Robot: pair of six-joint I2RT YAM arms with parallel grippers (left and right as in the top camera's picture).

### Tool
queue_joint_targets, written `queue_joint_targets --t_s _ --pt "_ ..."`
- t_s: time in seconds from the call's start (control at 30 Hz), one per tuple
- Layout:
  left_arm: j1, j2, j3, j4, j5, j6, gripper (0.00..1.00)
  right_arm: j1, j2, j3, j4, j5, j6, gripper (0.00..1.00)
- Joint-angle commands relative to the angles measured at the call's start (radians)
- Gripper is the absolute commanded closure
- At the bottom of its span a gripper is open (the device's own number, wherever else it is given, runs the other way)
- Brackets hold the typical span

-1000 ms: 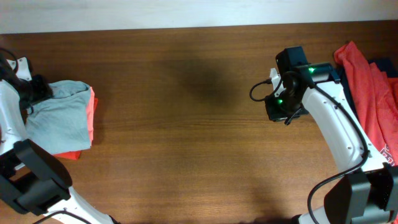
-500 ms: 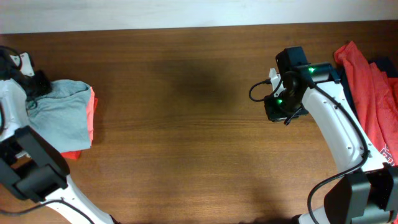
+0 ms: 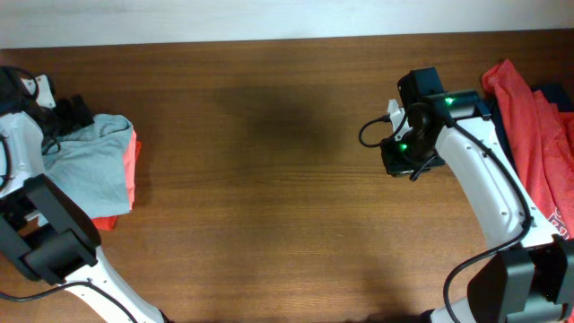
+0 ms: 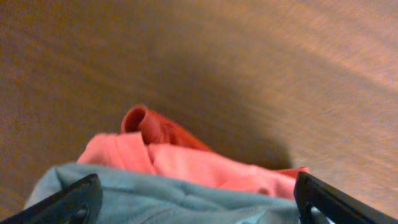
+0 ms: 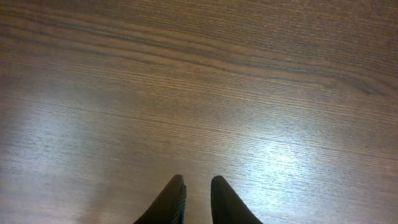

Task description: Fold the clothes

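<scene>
left tool (image 3: 70, 112) hangs spread wide and empty just over the folded grey-blue shirt (image 3: 85, 175), stacked on the coral shirt (image 3: 134, 157) at the left edge of the counter (image 3: 269, 179). a snagging finger could drag the fold open. right tool (image 5: 198, 183) is slightly open, empty, over bare wood; the red shirt (image 3: 525, 108) heap lies beyond it, nothing between.

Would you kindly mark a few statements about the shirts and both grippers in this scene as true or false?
1. The grey-blue T-shirt lies on a coral-orange shirt. True.
2. The left gripper is clamped on the grey-blue T-shirt. False: its jaws stand wide open, gripping nothing.
3. A red shirt lies at the right edge of the table. True.
4. The right gripper holds the red shirt. False: it holds nothing, its fingers close together over bare table.
</scene>
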Motion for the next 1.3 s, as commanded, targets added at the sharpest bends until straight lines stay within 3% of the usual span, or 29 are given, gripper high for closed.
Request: queue_joint_targets --t_s 0.0,0.23,0.4,0.47,0.53,0.6,0.63,0.73,1.0,1.27 --pt "-0.004 -0.061 0.074 0.006 0.059 0.005 0.01 -0.003 -0.004 0.010 0.000 -0.006 -0.005 0.80" --pt "-0.043 -0.185 0.132 -0.012 0.059 0.006 0.01 -0.003 -0.004 0.010 0.052 -0.006 -0.001 0.80" --pt "-0.160 -0.283 0.132 -0.056 0.057 0.040 0.01 -0.003 -0.004 0.041 0.121 -0.007 0.003 0.79" --pt "-0.226 -0.305 0.132 -0.088 0.049 0.062 0.01 -0.003 -0.004 0.064 0.160 -0.026 0.003 0.61" --pt "-0.298 -0.314 0.132 -0.137 0.033 0.090 0.01 -0.003 -0.004 0.088 0.204 -0.058 0.003 0.15" --pt "-0.356 -0.314 0.132 -0.184 0.017 0.096 0.01 -0.003 -0.004 0.112 0.253 -0.058 0.003 0.14" --pt "-0.383 -0.311 0.131 -0.206 0.014 0.096 0.01 -0.003 -0.004 0.125 0.271 -0.058 0.002 0.01" --pt "-0.451 -0.309 0.131 -0.275 0.003 0.096 0.01 -0.009 -0.004 0.173 0.306 -0.055 -0.006 0.01" --pt "-0.483 -0.321 0.131 -0.484 -0.039 0.096 0.01 -0.023 -0.062 0.204 0.169 -0.058 -0.008 0.02" --pt "-0.500 -0.466 0.060 -0.494 -0.032 0.095 0.01 -0.023 -0.293 0.076 0.183 -0.050 -0.003 0.01"
